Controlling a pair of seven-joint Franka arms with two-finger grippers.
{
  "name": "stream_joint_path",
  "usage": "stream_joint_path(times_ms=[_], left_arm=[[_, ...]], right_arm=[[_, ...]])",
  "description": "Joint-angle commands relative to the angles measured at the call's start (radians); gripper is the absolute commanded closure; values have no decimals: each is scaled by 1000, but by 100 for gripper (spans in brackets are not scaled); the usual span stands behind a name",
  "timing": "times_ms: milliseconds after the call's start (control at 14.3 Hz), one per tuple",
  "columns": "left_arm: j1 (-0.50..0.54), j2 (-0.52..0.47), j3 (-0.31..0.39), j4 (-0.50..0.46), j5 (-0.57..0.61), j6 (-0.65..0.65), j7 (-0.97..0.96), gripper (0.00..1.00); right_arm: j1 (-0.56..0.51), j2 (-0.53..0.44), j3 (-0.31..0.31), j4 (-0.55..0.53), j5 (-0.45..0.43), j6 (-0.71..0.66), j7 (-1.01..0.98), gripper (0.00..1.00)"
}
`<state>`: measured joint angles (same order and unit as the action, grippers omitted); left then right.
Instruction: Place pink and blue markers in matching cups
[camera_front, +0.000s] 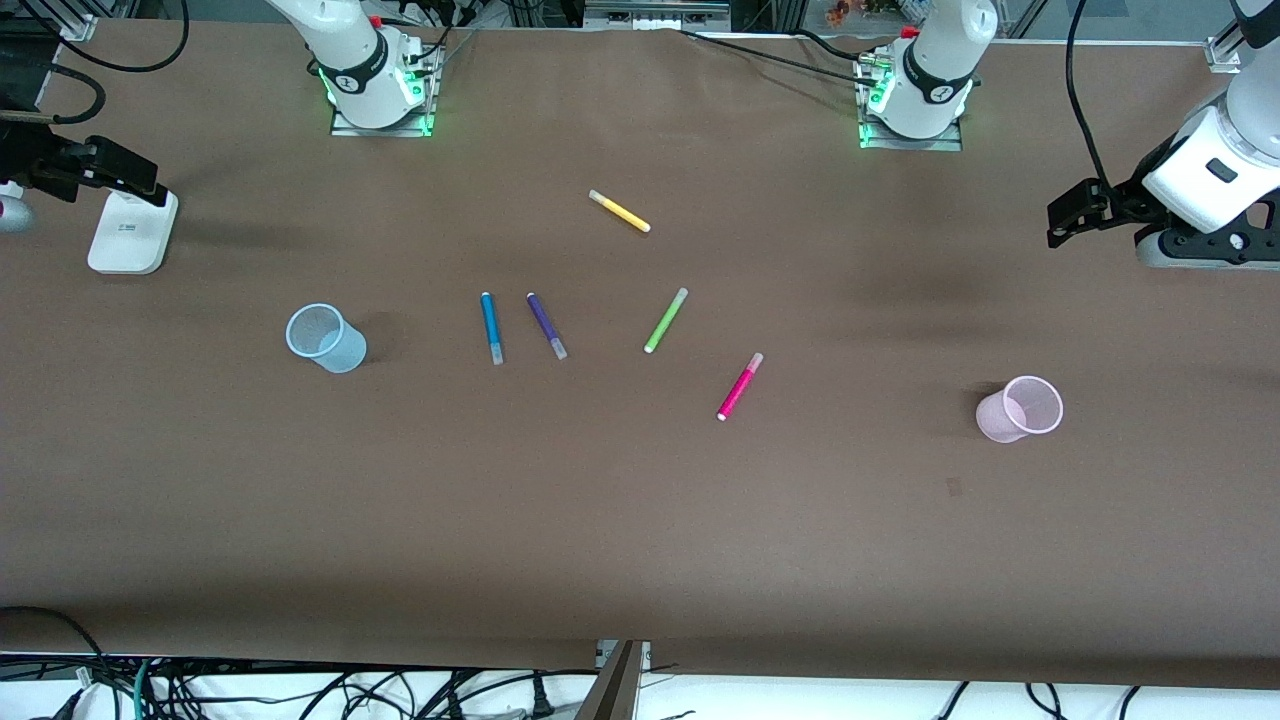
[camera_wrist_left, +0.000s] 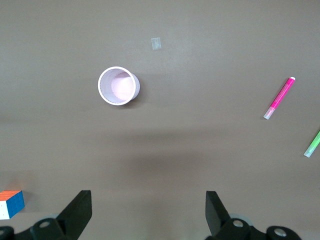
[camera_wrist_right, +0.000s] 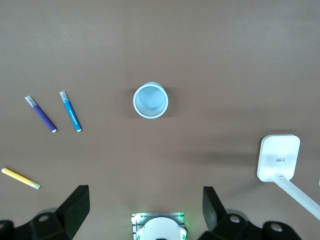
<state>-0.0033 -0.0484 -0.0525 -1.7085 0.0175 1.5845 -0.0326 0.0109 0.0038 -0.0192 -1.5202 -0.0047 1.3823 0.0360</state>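
The pink marker (camera_front: 740, 386) lies flat near the table's middle; it also shows in the left wrist view (camera_wrist_left: 280, 98). The blue marker (camera_front: 491, 327) lies flat beside the purple pen and shows in the right wrist view (camera_wrist_right: 70, 111). The pink cup (camera_front: 1020, 410) stands upright and empty toward the left arm's end (camera_wrist_left: 118, 86). The blue cup (camera_front: 325, 338) stands upright and empty toward the right arm's end (camera_wrist_right: 150, 100). My left gripper (camera_front: 1085, 215) is open and empty, high over the left arm's end (camera_wrist_left: 148, 200). My right gripper (camera_front: 110, 170) is open and empty, high over the right arm's end (camera_wrist_right: 145, 197).
A purple pen (camera_front: 546, 325), a green pen (camera_front: 666, 320) and a yellow pen (camera_front: 619, 211) lie among the markers. A white block (camera_front: 132, 232) stands under the right gripper. A coloured cube (camera_wrist_left: 11, 204) lies near the left gripper. A small tape patch (camera_front: 953, 486) lies near the pink cup.
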Motion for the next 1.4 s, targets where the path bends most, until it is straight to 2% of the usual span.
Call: stream_joint_path(times_ms=[0, 350, 560, 700, 1050, 1190, 1330], left_arm=[[-3, -11, -1, -11, -14, 9, -7, 0], [-3, -11, -3, -10, -14, 8, -9, 0], [-3, -11, -3, -10, -14, 8, -9, 0], [-3, -11, -4, -10, -16, 5, -9, 0], [-6, -8, -18, -10, -16, -11, -15, 0], [-36, 48, -64, -10, -28, -75, -26, 0], [-40, 140, -116, 6, -28, -58, -26, 0]], right_arm=[[-12, 10, 8, 29, 3, -23, -1, 0], [-12, 33, 8, 29, 5, -14, -5, 0], [17, 81, 19, 29, 0, -8, 4, 0], [41, 148, 19, 26, 3, 7, 4, 0], [194, 321, 21, 5, 3, 165, 15, 0], [218, 378, 21, -27, 6, 254, 16, 0], [254, 404, 21, -79, 6, 352, 18, 0]])
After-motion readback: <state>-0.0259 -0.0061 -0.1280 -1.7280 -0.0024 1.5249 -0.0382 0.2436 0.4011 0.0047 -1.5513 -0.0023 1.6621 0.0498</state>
